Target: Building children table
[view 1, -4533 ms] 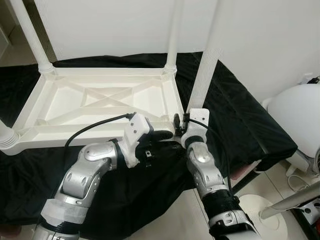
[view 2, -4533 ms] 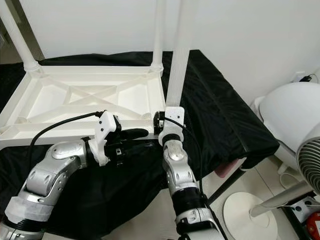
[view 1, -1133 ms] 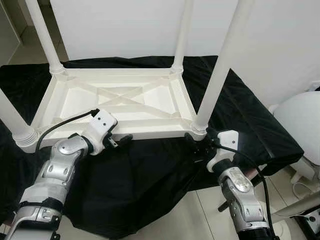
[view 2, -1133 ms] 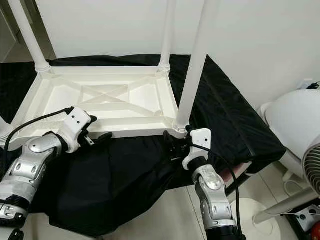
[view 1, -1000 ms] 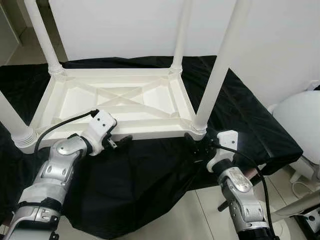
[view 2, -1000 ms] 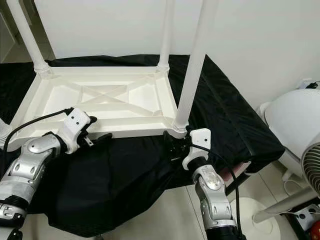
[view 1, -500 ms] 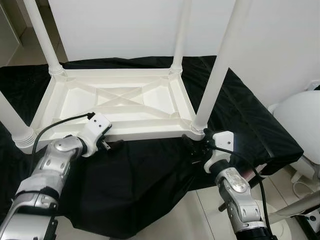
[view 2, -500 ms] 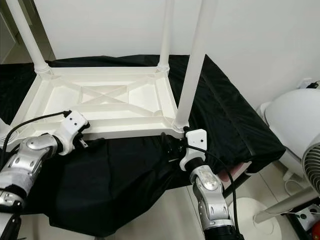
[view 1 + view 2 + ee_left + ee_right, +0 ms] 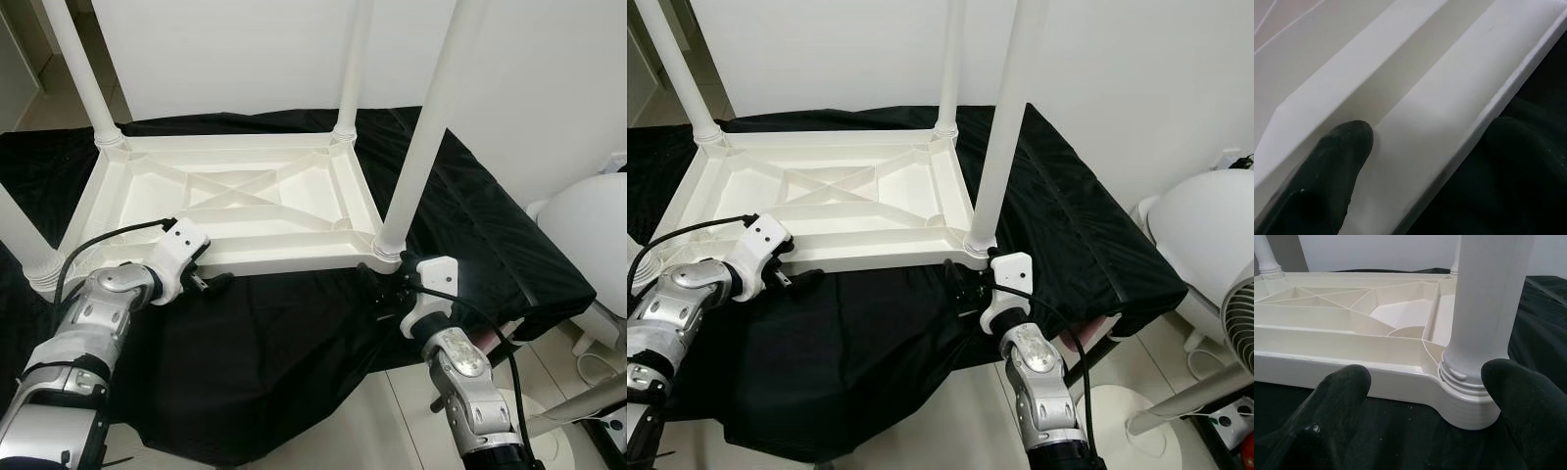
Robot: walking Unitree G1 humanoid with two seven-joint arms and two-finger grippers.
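A white plastic children's table [image 9: 284, 259] lies upside down on a black cloth [image 9: 284, 352], its legs standing straight up. The front right leg [image 9: 423, 137] sits in its corner socket [image 9: 1469, 401]. My right gripper [image 9: 378, 290] is open just in front of that socket, with its fingers [image 9: 1337, 406] on either side and touching nothing. My left gripper [image 9: 212, 283] is open at the front rim, left of middle. In the left wrist view one finger [image 9: 1327, 181] lies on the white rim [image 9: 1449, 112] and the other is over the cloth.
The cloth-covered surface ends close to my body and drops off on the right at a corner [image 9: 578, 294]. A large white fan [image 9: 1205, 245] with a round base [image 9: 1097, 411] stands on the tiled floor to the right. A white wall [image 9: 245, 49] is behind the table.
4.5 s ago my right gripper held the front right leg at the corner; now it has let go and drawn back. My left gripper has moved left and down to the front rim.
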